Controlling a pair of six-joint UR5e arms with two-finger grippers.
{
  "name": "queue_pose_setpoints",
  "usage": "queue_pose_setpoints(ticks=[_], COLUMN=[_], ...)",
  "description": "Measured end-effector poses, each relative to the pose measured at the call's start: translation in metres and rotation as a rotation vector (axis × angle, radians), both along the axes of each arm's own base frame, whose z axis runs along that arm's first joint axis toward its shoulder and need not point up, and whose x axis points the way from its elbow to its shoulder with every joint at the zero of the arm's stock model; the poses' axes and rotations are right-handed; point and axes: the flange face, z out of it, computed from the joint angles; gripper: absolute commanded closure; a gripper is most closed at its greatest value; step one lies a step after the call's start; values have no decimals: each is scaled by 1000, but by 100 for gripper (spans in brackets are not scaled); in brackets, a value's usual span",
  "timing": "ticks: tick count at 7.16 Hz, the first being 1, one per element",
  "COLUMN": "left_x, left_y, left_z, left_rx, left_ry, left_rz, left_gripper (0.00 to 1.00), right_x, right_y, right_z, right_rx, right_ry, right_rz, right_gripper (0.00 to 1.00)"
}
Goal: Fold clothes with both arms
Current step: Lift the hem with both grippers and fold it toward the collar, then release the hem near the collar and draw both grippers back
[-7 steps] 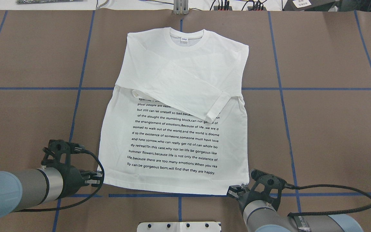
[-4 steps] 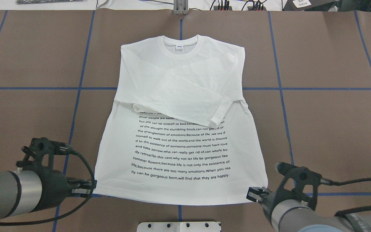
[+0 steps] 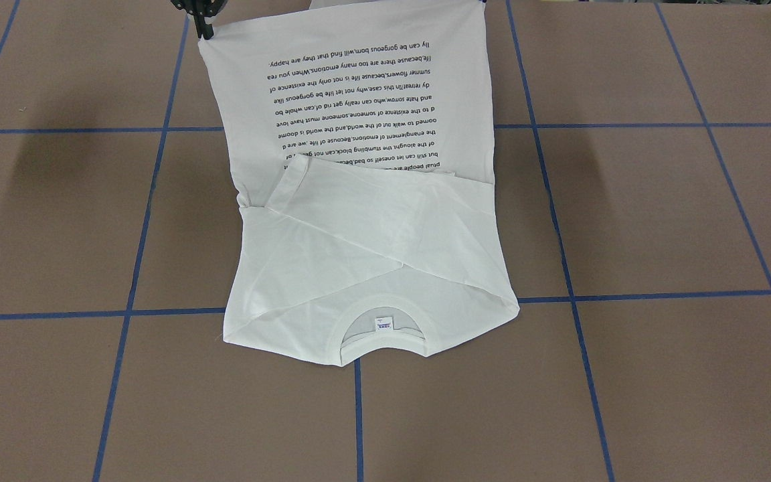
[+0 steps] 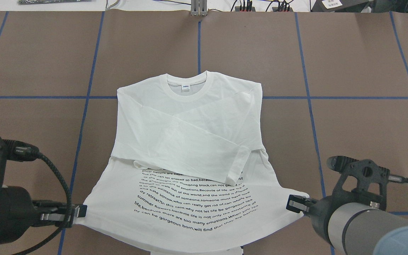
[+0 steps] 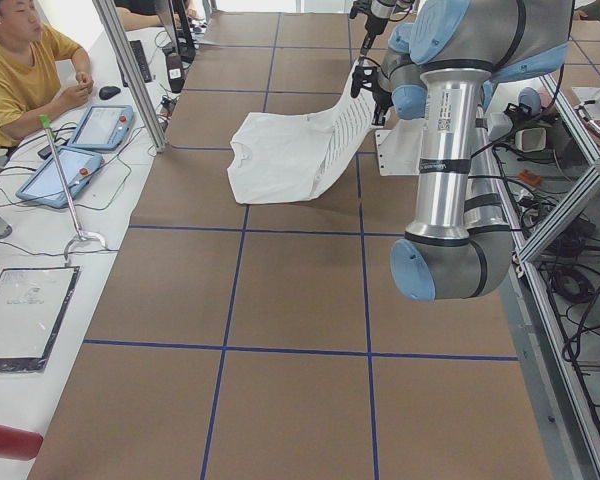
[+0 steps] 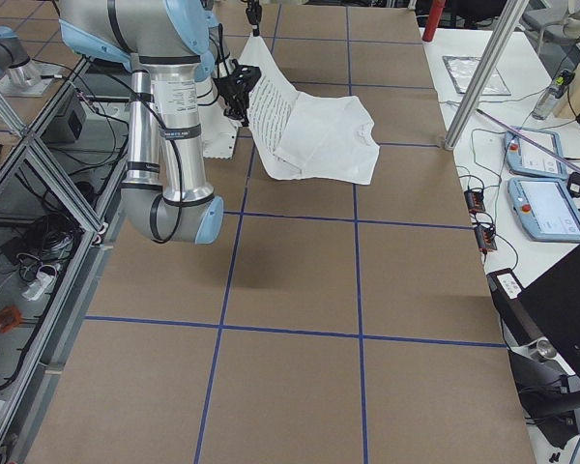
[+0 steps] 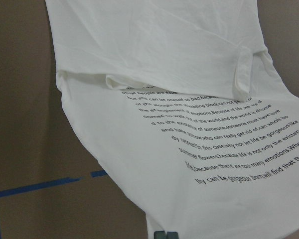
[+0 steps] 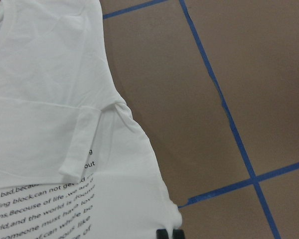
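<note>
T-shirt (image 4: 186, 156), white and long-sleeved, lies with its collar end flat on the middle of the brown table (image 4: 367, 63), while its hem end slopes up off the surface toward the robot, stretched between its two held corners with the hem sagging in a curve between them. Both sleeves (image 4: 207, 140) are folded across the chest, and one cuff (image 4: 238, 163) overlaps the top of the black printed text (image 4: 193, 203), whose lines bow with the cloth. The left gripper (image 4: 80, 211) is clenched on one hem corner and the right gripper (image 4: 292, 204) on the other, and at the far end the ribbed collar (image 4: 187, 96) shows a small label (image 4: 185, 87).
</note>
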Motion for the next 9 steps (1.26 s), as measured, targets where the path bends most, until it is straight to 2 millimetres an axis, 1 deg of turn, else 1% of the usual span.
queue_pose_setpoints(ticks=[1, 2, 3, 4, 5, 6, 7, 8, 9], left_x=[1, -2, -9, -14, -10, 6, 25, 44, 65], left_y=[-31, -69, -115, -161, -203, -243, -274, -295, -305], left_z=[-13, -18, -17, -10, 3, 24, 48, 69, 88], left_rx=[40, 94, 143, 180, 197, 201, 205, 209, 209], left_ry=[-9, -43, -100, -162, -205, -231, -251, -265, -275], left_rz=[-66, -138, -209, -264, -299, -324, -345, -356, -347], left_gripper=[100, 100, 100, 100, 100, 100, 100, 100, 100], right_x=[3, 6, -1, -12, -24, -38, -53, -67, -76], right_y=[-33, -69, -109, -150, -190, -230, -261, -280, -290], right_z=[-10, -15, -18, -17, -7, 8, 21, 28, 32], right_rx=[48, 75, 89, 111, 135, 150, 156, 159, 156], right_ry=[14, 28, 33, 37, 47, 57, 61, 61, 67], right_rz=[12, 25, 48, 70, 90, 109, 122, 129, 130], right_gripper=[100, 100, 100, 100, 100, 100, 100, 100, 100])
